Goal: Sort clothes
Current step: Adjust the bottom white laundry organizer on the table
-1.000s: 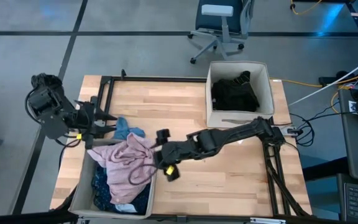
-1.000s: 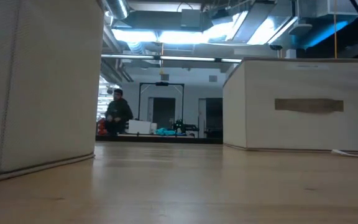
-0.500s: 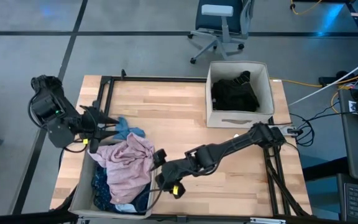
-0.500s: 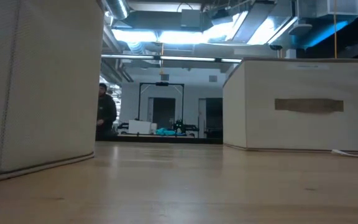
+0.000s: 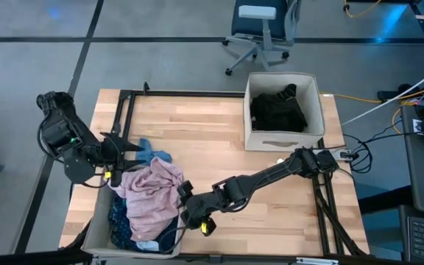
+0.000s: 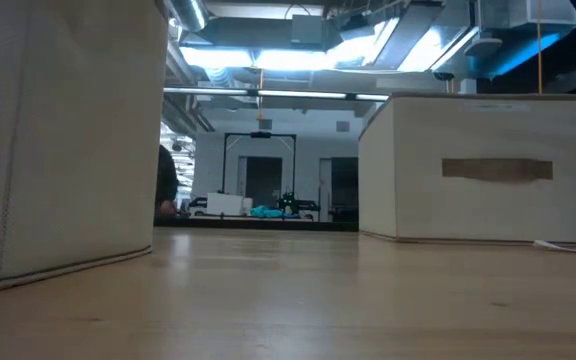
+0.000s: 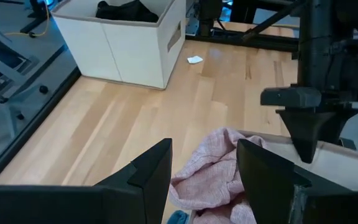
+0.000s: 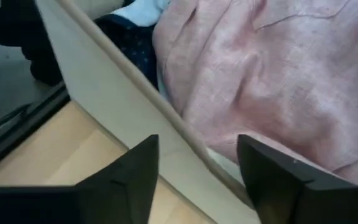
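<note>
Change: right pincer (image 5: 184,208) has slid toward the tabletop's front edge, closer against the near bin (image 5: 96,218); left arm shifted slightly.
Pink top (image 5: 153,193): heaped on the near bin, draped over its rim, blue pieces (image 5: 127,224) beneath.
Black clothes (image 5: 277,110): inside the far bin (image 5: 313,92).
Right pincer: about half open and closing, empty, at the near bin's right wall.
Left pincer (image 5: 132,149): part open, empty, just beside the pink top's far-left edge.
Tabletop (image 5: 271,206): bare wood between bins.
</note>
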{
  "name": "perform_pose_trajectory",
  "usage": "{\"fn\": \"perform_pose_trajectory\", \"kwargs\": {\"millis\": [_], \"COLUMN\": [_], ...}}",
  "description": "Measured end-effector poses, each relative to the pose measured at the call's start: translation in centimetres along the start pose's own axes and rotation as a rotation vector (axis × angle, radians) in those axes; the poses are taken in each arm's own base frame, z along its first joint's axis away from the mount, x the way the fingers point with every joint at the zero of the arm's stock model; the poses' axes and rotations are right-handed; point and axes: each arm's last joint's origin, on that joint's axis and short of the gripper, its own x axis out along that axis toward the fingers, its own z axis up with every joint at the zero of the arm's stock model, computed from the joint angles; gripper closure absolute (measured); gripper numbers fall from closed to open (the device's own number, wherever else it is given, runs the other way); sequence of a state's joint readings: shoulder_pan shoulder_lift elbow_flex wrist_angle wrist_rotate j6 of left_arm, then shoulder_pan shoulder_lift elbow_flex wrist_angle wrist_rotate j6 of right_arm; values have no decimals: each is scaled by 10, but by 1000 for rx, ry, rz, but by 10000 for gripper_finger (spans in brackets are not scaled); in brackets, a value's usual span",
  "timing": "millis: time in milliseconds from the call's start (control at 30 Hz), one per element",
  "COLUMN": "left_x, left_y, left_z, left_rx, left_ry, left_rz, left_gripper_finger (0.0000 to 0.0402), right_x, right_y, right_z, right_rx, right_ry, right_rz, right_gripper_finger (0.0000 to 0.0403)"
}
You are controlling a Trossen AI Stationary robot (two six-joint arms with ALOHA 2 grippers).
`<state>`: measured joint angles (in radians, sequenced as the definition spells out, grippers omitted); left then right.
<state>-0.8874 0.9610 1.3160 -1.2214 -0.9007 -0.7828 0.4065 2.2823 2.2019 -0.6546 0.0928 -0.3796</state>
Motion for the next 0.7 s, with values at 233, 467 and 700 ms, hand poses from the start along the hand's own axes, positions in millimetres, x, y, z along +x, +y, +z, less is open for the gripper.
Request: {"fn": "perform_pose_trajectory", "kwargs": {"millis": [233, 467, 700], "left_x": [3, 4, 4], "left_y": [-5, -7, -7], "left_z": [-1, -2, -2], "left_rx": [15, 36, 53], "left_ry": [14, 17, 17], "left_rz": [4, 7, 7], "left_gripper_finger": [231, 231, 231], "right_x": [-1, -6, -24], "right_y": [-3, -6, -3], "right_z": [-2, -5, -6], "right_rx": [-69, -166, -144], "right_ry": [50, 146, 268], "right_rz": [-85, -139, -106], "right_gripper_finger": [302, 384, 396]}}
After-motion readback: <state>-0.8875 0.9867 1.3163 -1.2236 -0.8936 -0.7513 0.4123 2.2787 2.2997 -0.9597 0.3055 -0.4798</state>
